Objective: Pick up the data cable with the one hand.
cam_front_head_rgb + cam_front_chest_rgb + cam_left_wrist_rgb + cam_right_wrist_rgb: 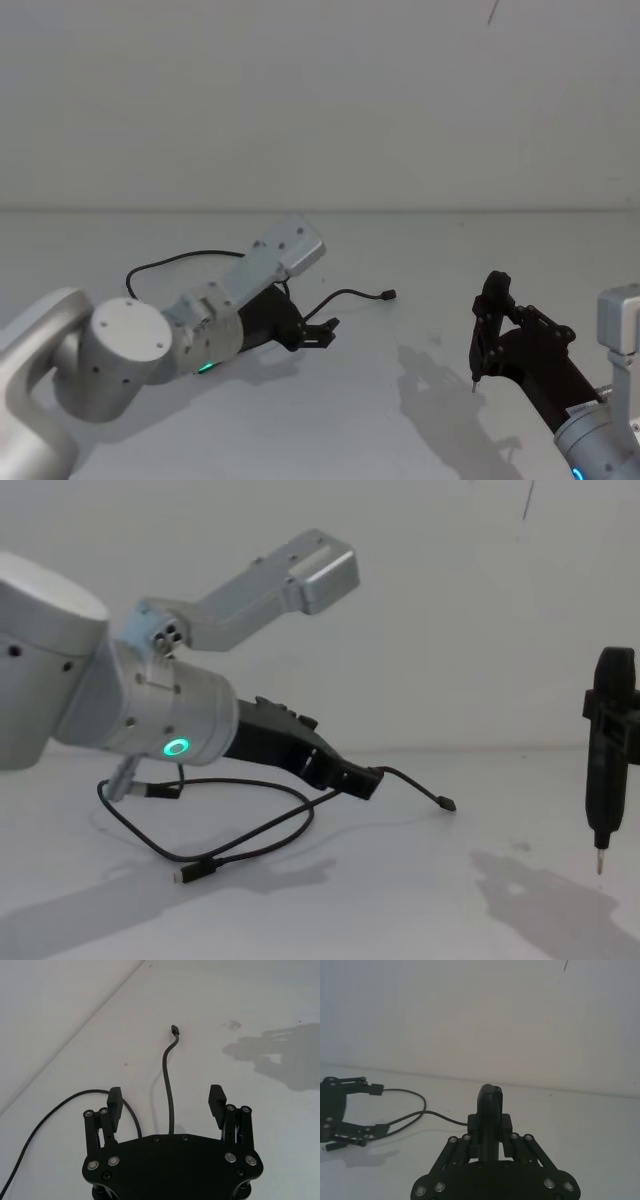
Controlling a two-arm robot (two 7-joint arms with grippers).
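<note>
1. Above the cable (164, 1067), the left gripper's (165, 1094) jaws stand wide. One pad (216, 1097) sits on either side of the cord and neither touches it, so nothing is held yet.
2. The gripper is still high, its tips well above the tabletop (330, 430). The cable runs lengthwise beneath the jaws and on past them to a small plug (174, 1029).
3. Behind the gripper, the rest of the cable lies in a loose loop on the tabletop. Its other plug (190, 875) rests flat toward the front.
4. By the look of it, reaching down to the cord is not done yet. Closing the jaws on the cord and lifting it clear are left after that.
5. The right gripper (490, 1125) hangs well apart to the right. Its jaws are narrow, clamped on a slim black tool (603, 750) held upright, tip down, above the tabletop. It seems to take no part in the pick.
</note>
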